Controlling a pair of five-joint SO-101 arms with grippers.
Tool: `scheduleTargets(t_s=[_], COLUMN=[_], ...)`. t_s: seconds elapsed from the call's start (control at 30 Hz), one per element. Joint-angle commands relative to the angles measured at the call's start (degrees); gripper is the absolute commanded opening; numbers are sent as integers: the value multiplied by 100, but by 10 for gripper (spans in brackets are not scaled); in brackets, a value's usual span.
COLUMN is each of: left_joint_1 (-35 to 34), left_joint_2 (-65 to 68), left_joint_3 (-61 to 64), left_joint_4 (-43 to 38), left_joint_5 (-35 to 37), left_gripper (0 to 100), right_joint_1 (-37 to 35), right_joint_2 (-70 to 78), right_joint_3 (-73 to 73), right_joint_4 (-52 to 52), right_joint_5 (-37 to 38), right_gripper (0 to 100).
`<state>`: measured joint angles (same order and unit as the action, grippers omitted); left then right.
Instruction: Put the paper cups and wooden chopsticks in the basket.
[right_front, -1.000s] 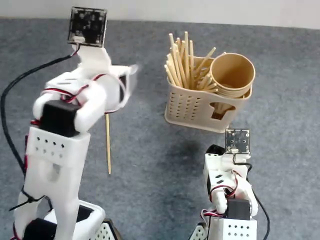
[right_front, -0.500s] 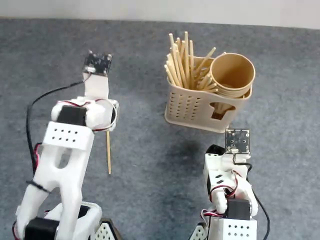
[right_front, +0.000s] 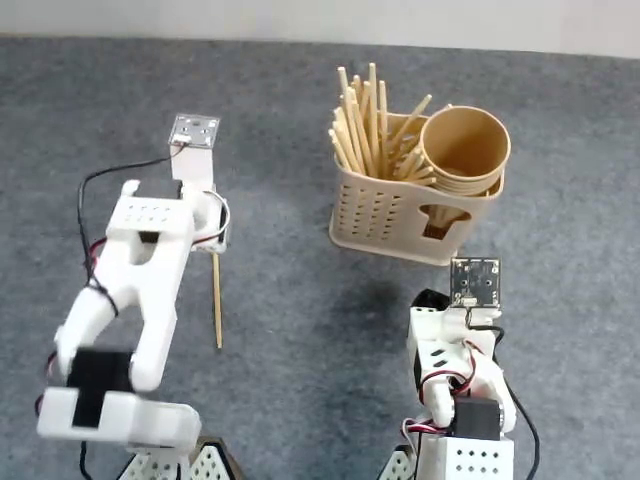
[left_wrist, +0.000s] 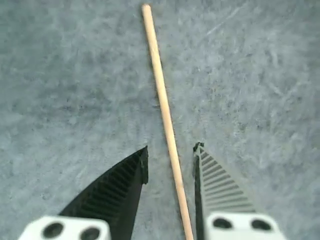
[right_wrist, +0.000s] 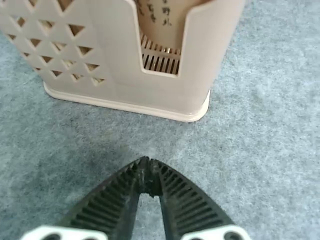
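On my left, one loose chopstick (right_front: 216, 300) lies flat on the grey table (right_front: 300, 330). It is a thin, pale, round wooden stick, well apart from the basket. My left gripper (left_wrist: 171, 148) hangs directly over it, jaws moderately parted and holding nothing. The stick runs through the gap between the ribbed black fingers (left_wrist: 120, 185), nearer one than the other, and I cannot tell whether it touches that one. From above, my left arm (right_front: 130, 300) covers the stick's far end.

To the right the basket (right_front: 385, 215) stands upright, beige plastic with perforated walls. A bundle of chopsticks (right_front: 368, 115) fans out of its left part, and tan paper cups (right_front: 465, 145), nested together, fill the right part. My right gripper (right_wrist: 148, 172) sits low in front of the basket's notched wall, not touching it. Its fingertips are pressed together with nothing between them. How many cups are stacked is hard to make out.
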<state>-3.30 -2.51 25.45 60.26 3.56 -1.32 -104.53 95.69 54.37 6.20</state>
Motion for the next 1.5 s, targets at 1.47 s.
scheduleTargets(t_s=[1.47], left_joint_1=[303], left_joint_2=[-1209], left_joint_3=[-1270], left_joint_4=[879], left_joint_5=[97], left_gripper=[8], right_joint_1=[57], right_joint_2=[-92], right_joint_3=[884], right_joint_4=[-101], right_joint_5=[-18], right_gripper=[5])
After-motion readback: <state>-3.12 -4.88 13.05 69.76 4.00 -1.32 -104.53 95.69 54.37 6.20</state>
